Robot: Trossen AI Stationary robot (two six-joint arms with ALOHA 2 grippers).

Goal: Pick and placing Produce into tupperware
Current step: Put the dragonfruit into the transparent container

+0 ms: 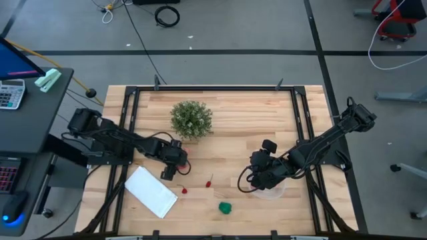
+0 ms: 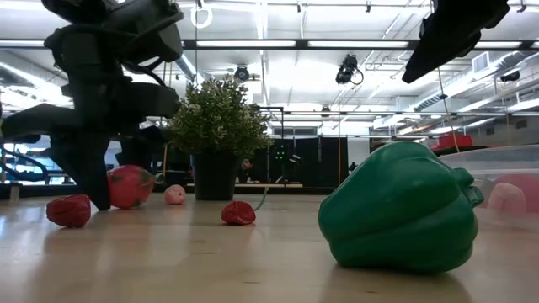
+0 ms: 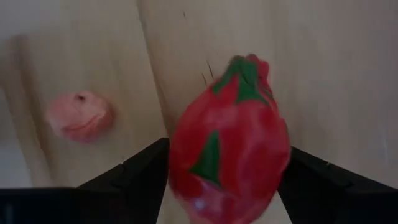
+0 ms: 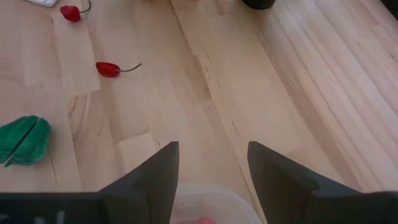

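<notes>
My left gripper (image 1: 172,167) is low over the table's middle, below the bushy plant, closing on a red toy fruit with green scales (image 3: 229,146). A small pink piece (image 3: 81,116) lies on the wood beside it. My right gripper (image 4: 211,147) is open and hovers over the clear round tupperware (image 1: 272,191), whose rim (image 4: 205,198) shows between its fingers; a pink piece (image 2: 508,198) lies inside. On the table lie a green pepper (image 1: 226,208), a red chilli (image 4: 109,68) and another small red piece (image 4: 70,12). My left gripper straddles the red fruit at its two flanks (image 3: 177,162), one finger (image 3: 143,171) on each side. The fingers come from above, slanting down. In the low view the fruit (image 2: 128,187) still sits on the table beside the dark finger.
The bushy plant in a dark pot (image 1: 191,119) stands toward the far edge. A flat white rectangle (image 1: 152,191) lies near the left gripper toward the near edge. Black frame rails run along the table's left and right sides. Bare wood lies between the two grippers.
</notes>
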